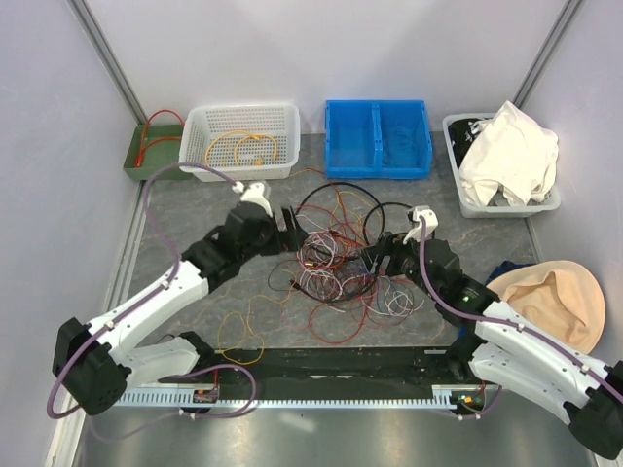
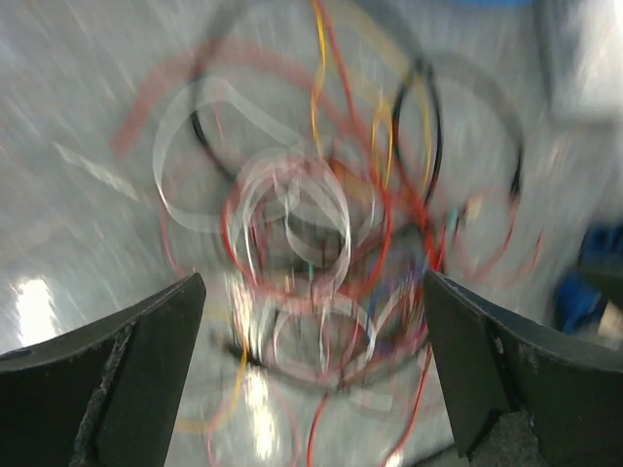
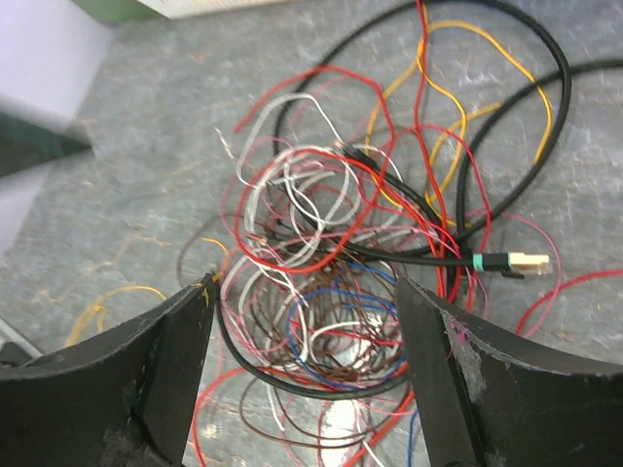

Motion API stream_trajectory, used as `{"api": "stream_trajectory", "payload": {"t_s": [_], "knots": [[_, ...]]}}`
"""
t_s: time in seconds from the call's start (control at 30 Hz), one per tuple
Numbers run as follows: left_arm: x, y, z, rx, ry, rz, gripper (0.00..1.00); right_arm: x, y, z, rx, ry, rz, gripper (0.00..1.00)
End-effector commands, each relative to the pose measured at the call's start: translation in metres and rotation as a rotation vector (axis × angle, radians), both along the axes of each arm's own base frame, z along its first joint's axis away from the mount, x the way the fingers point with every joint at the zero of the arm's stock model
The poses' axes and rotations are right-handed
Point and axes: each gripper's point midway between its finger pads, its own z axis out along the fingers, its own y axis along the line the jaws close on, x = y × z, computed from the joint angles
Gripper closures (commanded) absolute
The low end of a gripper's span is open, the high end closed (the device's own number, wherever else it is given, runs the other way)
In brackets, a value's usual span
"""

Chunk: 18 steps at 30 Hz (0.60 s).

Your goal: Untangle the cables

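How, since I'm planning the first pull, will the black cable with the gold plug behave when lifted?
Probably floppy yet springier than the thin wires: the black cable lies in broad curves, not tight coils. It would likely drag neighbours along, since red wires cross it near the gold plug. That bulkier plug end may swing or snag.
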Motion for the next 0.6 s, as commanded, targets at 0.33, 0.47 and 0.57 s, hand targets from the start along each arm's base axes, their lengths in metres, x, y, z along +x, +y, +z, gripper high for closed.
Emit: {"api": "stream_trajectory", "payload": {"t_s": [0.33,0.47,0.57], "knots": [[-0.074,-0.015,-0.074,-0.094,0.17,-0.071,0.0,0.0,-0.01,-0.007,-0.077,0.017,-0.044,0.19],[-0.08,-0.01,-0.079,-0.087,0.147,-0.1,0.01,-0.001,-0.02,-0.009,-0.107,-0.001,-0.067,0.18],[-0.082,-0.008,-0.082,-0.083,0.14,-0.107,0.0,-0.002,-0.02,-0.011,-0.124,0.007,-0.061,0.18]]}}
